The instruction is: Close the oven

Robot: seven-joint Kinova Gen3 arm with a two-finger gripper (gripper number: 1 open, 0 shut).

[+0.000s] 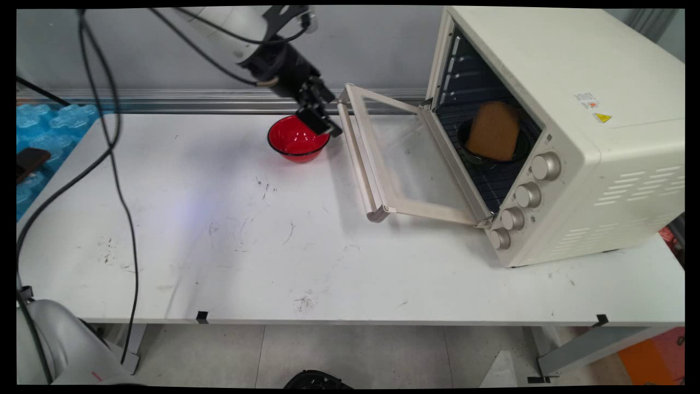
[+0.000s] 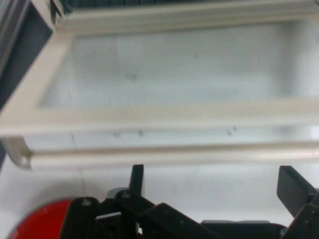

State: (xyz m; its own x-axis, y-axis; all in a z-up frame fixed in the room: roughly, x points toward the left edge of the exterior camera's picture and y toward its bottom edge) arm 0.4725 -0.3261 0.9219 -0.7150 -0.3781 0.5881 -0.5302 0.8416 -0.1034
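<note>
Cables [image 1: 117, 164] hang down over the white table [image 1: 219, 246] at the left. Further right a red bowl [image 1: 298, 139] sits near the table's back edge, seemingly with nothing in it. Just above its right rim hangs the gripper [image 1: 322, 123], fingers spread apart and holding nothing, close to the handle [image 1: 358, 158] of the oven door [image 1: 404, 158]. That door lies folded down and fully open. Inside the cream oven [image 1: 574, 137], on the rack, a slice of brown bread [image 1: 494, 131] leans in a dark dish [image 1: 476, 156], untouched.
</note>
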